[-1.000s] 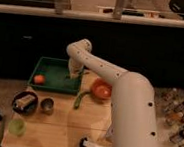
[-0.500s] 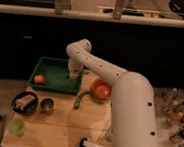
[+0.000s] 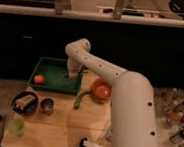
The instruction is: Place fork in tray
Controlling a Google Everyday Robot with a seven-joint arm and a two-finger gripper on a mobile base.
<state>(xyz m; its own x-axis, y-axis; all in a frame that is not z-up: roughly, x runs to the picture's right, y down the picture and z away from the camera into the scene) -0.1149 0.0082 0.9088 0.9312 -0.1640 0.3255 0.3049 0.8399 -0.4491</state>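
Note:
The dark-green tray [image 3: 54, 69] sits at the back left of the wooden table. My white arm reaches from the right over it, and my gripper [image 3: 72, 74] hangs over the tray's right part, some way above its floor. The fork is not distinguishable; it may be hidden at the gripper. An orange round fruit [image 3: 39, 79] lies in the tray's front left corner.
A curved green vegetable [image 3: 79, 98] lies just in front of the tray. A red-orange bowl [image 3: 102, 90] stands to its right. A black bowl [image 3: 24, 102], a metal cup [image 3: 47, 105], a green cup [image 3: 16, 126] and a white-handled tool [image 3: 92, 146] stand nearer. Bottles [image 3: 181, 111] crowd the right.

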